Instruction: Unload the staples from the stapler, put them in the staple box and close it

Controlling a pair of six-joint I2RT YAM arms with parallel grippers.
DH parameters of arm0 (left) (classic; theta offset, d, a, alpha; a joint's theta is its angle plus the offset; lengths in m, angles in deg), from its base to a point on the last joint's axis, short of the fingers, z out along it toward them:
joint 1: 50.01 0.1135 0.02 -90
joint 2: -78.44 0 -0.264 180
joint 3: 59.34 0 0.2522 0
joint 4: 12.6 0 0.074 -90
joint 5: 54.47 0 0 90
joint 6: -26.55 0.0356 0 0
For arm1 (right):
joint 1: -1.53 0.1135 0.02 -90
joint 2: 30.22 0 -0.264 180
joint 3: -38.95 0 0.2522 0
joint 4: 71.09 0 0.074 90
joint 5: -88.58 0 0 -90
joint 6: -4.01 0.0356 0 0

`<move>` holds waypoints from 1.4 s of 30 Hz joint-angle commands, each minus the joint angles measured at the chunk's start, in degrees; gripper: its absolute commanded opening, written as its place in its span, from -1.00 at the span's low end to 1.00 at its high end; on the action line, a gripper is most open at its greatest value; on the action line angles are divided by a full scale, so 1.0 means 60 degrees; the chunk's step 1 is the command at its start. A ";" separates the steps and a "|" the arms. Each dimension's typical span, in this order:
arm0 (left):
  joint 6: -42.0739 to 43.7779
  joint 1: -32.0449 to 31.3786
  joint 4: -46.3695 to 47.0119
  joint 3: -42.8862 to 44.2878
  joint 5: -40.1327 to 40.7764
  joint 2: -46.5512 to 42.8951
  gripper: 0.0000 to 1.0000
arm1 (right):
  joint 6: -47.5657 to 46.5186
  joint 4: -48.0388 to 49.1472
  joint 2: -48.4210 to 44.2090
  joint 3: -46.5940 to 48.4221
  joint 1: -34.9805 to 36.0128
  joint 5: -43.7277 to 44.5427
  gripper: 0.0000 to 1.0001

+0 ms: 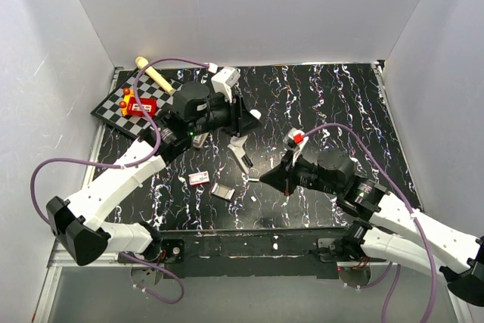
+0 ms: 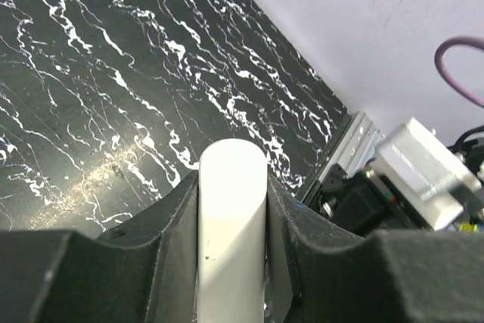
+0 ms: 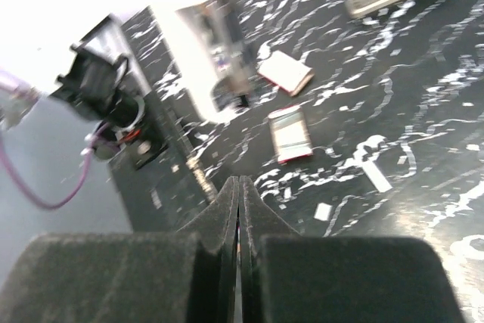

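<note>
Your left claw hangs over the worktop clamped on the white stapler, holding it above the marbled surface. Your right claw is pinched tight on nothing, well above what looks like the staples, a thin pale strip lying apart from the stapler. I'd call the unloading nearly done. Next, check the magazine is empty, and your left claw is already on the stapler itself. Count: one stapler, one strip, one red-and-white box, one silvery rectangle.
</note>
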 commanded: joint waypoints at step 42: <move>-0.0482 -0.0017 0.0584 -0.0598 -0.1762 -0.1460 -1.00 | -0.2041 -0.1874 0.0039 0.2582 0.2286 0.4884 -0.97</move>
